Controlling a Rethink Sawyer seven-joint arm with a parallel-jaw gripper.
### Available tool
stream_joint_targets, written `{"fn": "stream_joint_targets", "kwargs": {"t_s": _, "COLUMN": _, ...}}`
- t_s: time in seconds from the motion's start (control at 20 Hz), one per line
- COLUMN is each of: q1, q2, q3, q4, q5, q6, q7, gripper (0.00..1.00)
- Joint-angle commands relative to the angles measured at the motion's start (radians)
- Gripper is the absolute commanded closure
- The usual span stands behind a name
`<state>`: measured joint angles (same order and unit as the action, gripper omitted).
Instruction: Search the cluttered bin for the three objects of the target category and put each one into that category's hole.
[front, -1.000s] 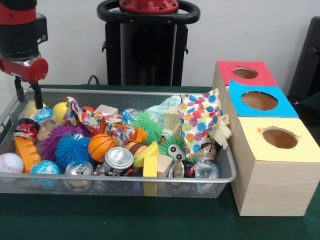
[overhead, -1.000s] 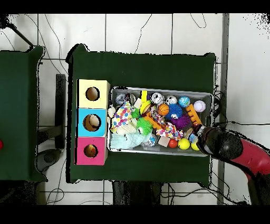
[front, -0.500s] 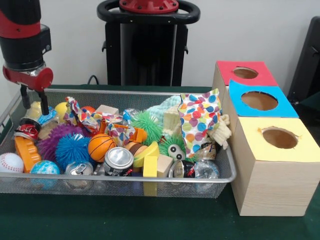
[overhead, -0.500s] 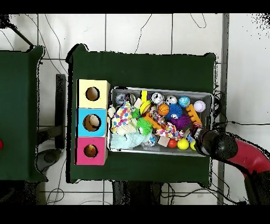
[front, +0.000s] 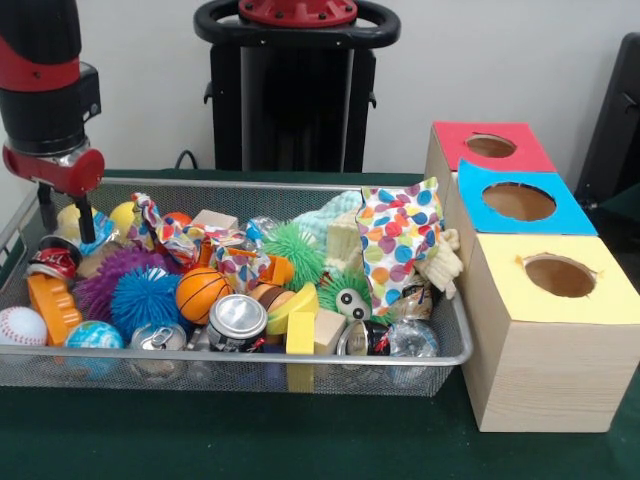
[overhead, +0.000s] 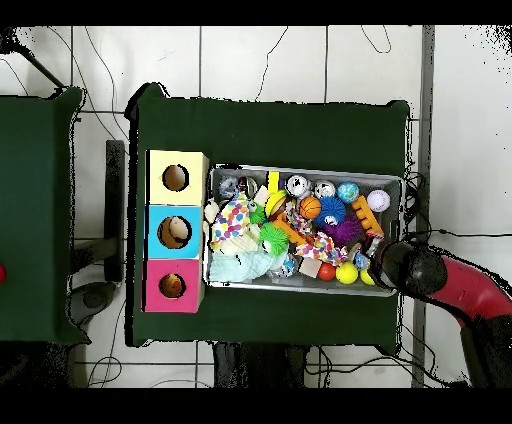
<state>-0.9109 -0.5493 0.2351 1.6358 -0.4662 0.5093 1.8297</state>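
no writing here can be made out — the crushed red can (front: 52, 259) at the bin's (front: 300, 357) end carries pale markings, but they are too small to read. the silver cans (front: 237, 321) at the front rim and the three coloured boxes (front: 548, 290) show no legible print either.

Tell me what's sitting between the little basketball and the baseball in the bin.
In the front view, a blue spiky ball lies between the basketball and the baseball, with a globe-patterned ball just below that line.
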Motion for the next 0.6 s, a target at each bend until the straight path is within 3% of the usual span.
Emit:
{"fn": "stream_joint_targets", "kwargs": {"t_s": 0.05, "q1": 0.019, "q2": 0.114, "q3": 0.035, "q4": 0.009, "q5": -0.095, "q6": 0.027, "q7": -0.115, "gripper": 0.0}}
{"fn": "stream_joint_targets", "kwargs": {"t_s": 0.6, "q1": 0.047, "q2": 0.117, "q3": 0.035, "q4": 0.013, "q5": -0.072, "q6": 0.007, "q7": -0.067, "gripper": 0.0}}
